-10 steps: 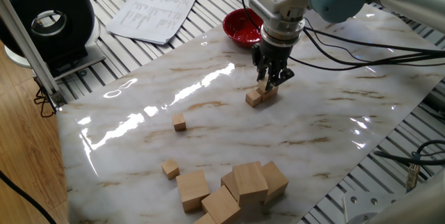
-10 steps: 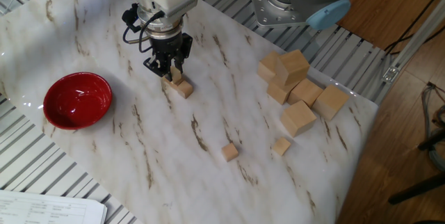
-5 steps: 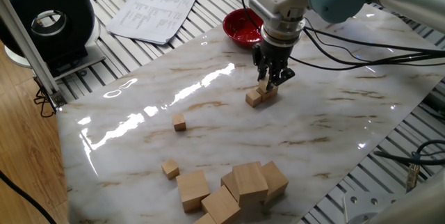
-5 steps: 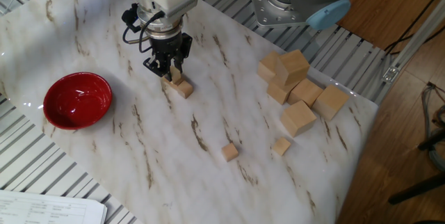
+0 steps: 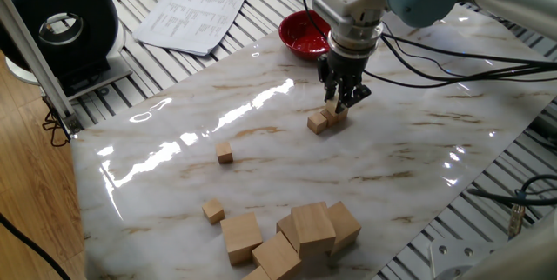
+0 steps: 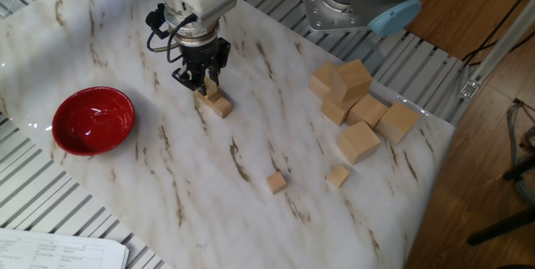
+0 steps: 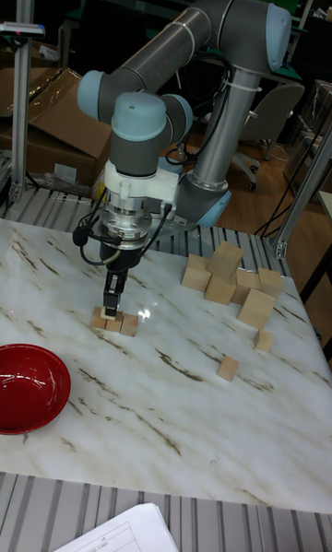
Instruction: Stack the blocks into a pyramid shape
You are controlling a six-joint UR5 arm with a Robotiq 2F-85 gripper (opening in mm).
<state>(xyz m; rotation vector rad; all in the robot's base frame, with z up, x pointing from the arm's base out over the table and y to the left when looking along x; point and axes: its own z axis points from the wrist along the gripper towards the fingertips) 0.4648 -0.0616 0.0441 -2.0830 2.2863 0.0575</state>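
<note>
While gripper (image 7: 111, 310) is hanging straight down over row of small blocks (image 7: 114, 322), its fingers are clamping one small block (image 6: 211, 88) sitting just above row. Row is lying at 10 o'clock on marble table (image 6: 251, 210), red bowl (image 6: 93, 119) at 9 o'clock of it. Two loose small blocks (image 6: 277, 183) are lying at 5 o'clock. Pile of larger cubes (image 6: 358, 106) is resting at 3 o'clock.

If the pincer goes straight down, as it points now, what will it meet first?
The pincer points down at the row of small blocks. It seems to hold a block, which would probably meet that row first; the gap is unclear.
</note>
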